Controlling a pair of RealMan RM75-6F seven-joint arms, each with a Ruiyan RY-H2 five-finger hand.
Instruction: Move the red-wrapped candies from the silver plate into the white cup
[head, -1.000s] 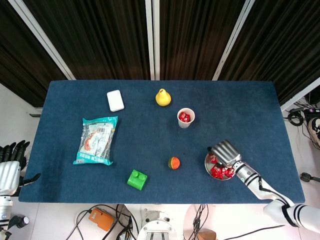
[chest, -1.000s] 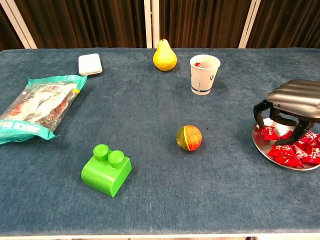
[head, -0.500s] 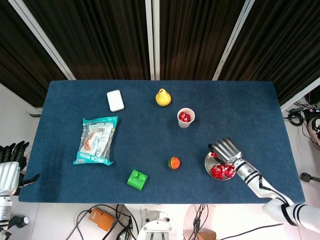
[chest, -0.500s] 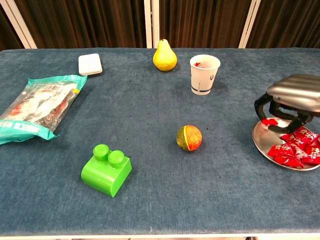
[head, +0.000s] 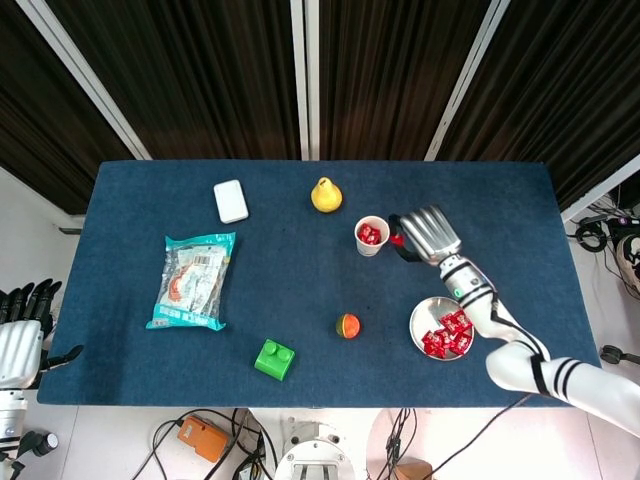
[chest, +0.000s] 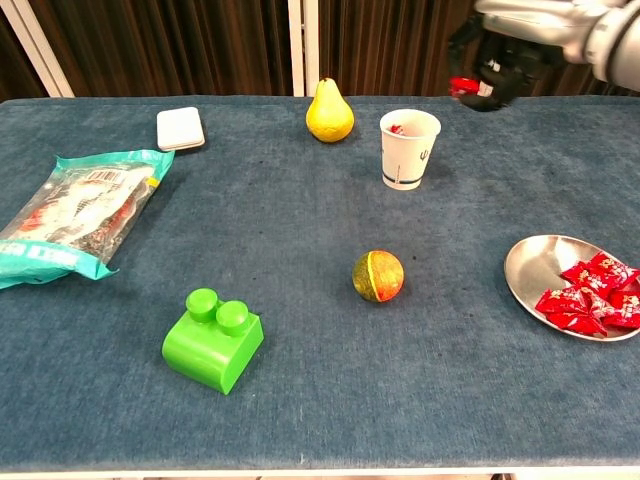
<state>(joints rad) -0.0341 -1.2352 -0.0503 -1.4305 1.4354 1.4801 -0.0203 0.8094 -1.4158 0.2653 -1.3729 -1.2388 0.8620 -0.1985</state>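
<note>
A red-wrapped candy (chest: 462, 85) is pinched in the fingertips of the right hand (head: 425, 232), which is raised above the table just to the right of the white cup (head: 372, 235). In the chest view the candy is seen held above the level of the cup's rim and a little to its right, not yet over the opening. The step in hand is judged to be the carry: one candy is lifted clear of the silver plate (head: 419, 320) and is nearly brought to the cup.

For the next move, a short shift toward the cup is judged to be needed, so that the candy hangs squarely over the mouth before the fingers are parted. The cup looks light, so it could be tipped if its rim were struck.

At least one red candy (head: 369, 234) is already seen inside the cup. A cluster of red-wrapped candies (chest: 588, 295) is left on the silver plate, near the table's right front edge, gathered toward the plate's right side. The wrappers are glossy red with crimped ends; any print is too small to be read.

The left hand (head: 24, 320) is seen off the table at the far left, with nothing visibly held; its fingers are spread open.
</note>
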